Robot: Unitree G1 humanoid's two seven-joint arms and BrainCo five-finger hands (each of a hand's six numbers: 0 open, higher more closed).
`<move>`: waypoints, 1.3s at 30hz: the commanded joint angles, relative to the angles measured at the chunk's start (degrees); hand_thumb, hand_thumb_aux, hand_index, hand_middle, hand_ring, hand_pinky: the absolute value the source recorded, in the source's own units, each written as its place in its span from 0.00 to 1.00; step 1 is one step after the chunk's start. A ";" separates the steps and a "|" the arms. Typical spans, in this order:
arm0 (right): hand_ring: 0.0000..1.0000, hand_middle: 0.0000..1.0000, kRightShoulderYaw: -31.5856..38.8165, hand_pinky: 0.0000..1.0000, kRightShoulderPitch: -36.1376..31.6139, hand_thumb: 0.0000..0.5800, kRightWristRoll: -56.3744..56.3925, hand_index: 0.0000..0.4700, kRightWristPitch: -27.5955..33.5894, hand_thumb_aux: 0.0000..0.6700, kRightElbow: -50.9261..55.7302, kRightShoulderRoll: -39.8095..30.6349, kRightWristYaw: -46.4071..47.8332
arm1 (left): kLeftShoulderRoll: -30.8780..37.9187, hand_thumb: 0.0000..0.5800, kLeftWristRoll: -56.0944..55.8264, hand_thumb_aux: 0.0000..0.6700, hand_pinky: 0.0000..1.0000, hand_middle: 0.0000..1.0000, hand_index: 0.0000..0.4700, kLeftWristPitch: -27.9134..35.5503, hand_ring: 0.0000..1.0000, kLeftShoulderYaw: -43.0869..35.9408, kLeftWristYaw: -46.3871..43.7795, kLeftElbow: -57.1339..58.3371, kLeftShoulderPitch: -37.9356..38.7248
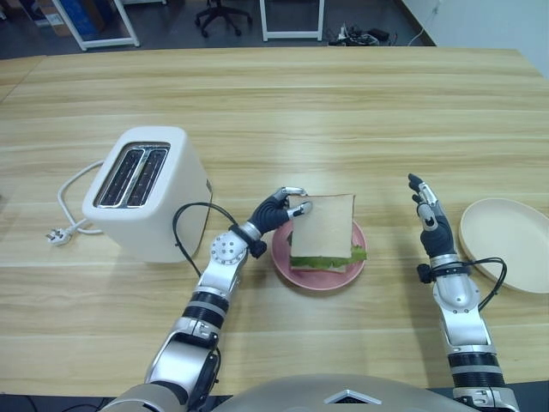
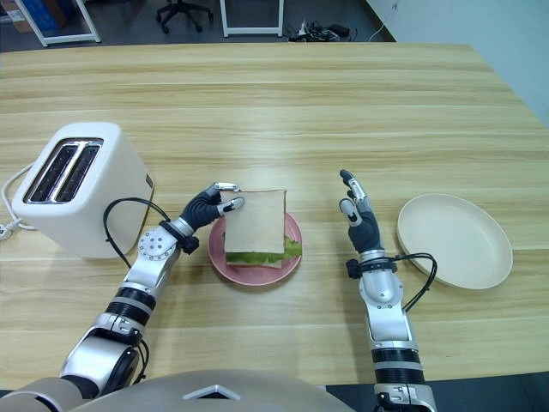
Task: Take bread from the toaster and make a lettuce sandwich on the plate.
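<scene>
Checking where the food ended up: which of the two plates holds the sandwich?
The pink plate, beside the left hand, with bread and lettuce on it. The cream plate lies apart, far right.

Off to the right there's a cream plate (image 2: 455, 240) sitting on the wooden counter (image 1: 283, 94). Back on the floor, a black office chair (image 1: 225, 15) and some tangled cables (image 1: 360, 36).

We look fwd & down from the head, L/R eyes just apart, near the table (image 1: 343, 103); both share almost all of it
</scene>
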 commanded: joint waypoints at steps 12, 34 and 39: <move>0.00 0.00 7.34 0.00 2.63 0.00 -18.07 0.00 -7.62 0.00 -5.78 -4.01 -2.78 | 3.01 1.00 16.50 1.00 1.00 1.00 1.00 -0.59 1.00 -3.60 6.37 7.13 -2.95; 0.00 0.00 36.96 0.00 -9.69 0.00 -67.03 0.00 0.64 0.00 20.33 -12.51 -16.43 | 5.36 1.00 25.06 1.00 1.00 1.00 1.00 -0.70 1.00 -6.05 14.82 7.15 -3.66; 0.00 0.00 41.56 0.00 -9.45 0.00 -65.84 0.00 1.93 0.00 21.56 -13.06 -15.15 | 9.10 0.00 45.06 0.00 0.00 0.00 0.00 6.53 0.00 -8.15 36.89 -1.97 -4.17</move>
